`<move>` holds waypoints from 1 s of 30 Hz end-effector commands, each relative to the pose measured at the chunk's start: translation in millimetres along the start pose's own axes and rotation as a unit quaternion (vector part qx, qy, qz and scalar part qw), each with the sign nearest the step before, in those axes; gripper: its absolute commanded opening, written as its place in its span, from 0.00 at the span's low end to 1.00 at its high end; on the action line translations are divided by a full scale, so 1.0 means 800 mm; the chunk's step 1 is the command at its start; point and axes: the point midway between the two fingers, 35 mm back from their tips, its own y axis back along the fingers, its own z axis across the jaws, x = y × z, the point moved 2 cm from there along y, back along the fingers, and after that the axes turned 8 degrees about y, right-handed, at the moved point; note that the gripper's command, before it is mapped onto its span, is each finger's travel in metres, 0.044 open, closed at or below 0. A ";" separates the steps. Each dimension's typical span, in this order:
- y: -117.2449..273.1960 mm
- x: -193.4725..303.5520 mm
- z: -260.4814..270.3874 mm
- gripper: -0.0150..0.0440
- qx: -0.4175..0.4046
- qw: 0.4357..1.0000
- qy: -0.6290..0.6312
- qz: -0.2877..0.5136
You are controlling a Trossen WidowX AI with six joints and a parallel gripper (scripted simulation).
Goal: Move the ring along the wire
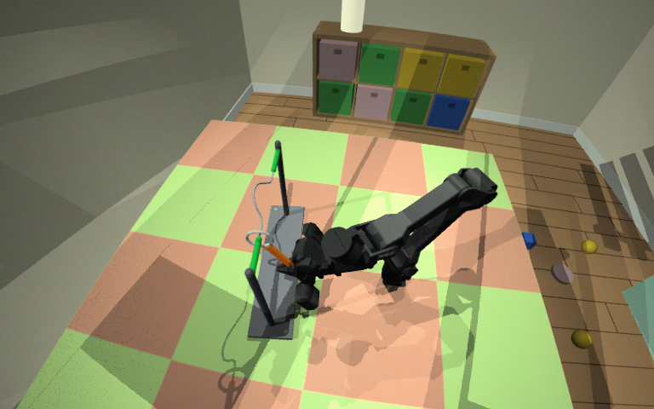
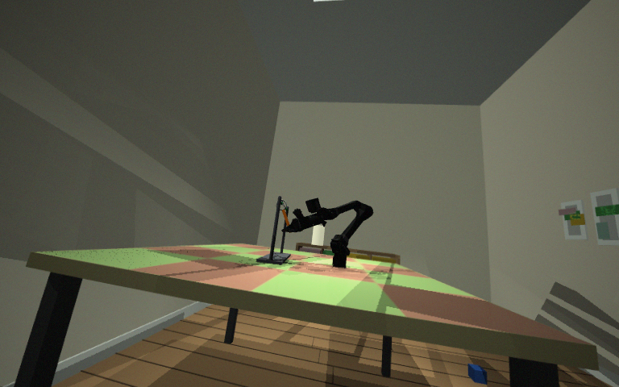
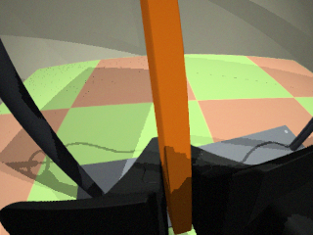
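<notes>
My gripper [image 1: 288, 267] [image 2: 287, 229] [image 3: 160, 143] is shut on the orange handle [image 1: 278, 255] [image 2: 285, 217] [image 3: 171, 93], near its lower end. The handle slopes up to the pale ring [image 1: 246, 236], which is around the wire at the inner end of the near green part [image 1: 255, 256]. Whether the ring touches green or grey cannot be told. The grey wire [image 1: 255, 195] bends away to the far green part [image 1: 275, 160] at the far post [image 1: 283, 183] [image 2: 283, 237]. The ring is out of the wrist view.
The near post [image 1: 259, 296] [image 2: 275, 228] stands left of the gripper, also in the wrist view [image 3: 44, 132]. Both posts rise from a grey base plate [image 1: 258, 330] [image 3: 264, 139]. The arm reaches in from the right over the checkered table [image 1: 506, 337].
</notes>
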 end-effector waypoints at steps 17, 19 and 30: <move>0.001 -0.009 0.024 0.00 0.005 1.000 -0.008 -0.007; 0.001 -0.008 0.024 0.00 0.005 1.000 -0.008 -0.007; -0.007 0.009 0.027 0.00 0.005 1.000 -0.008 -0.007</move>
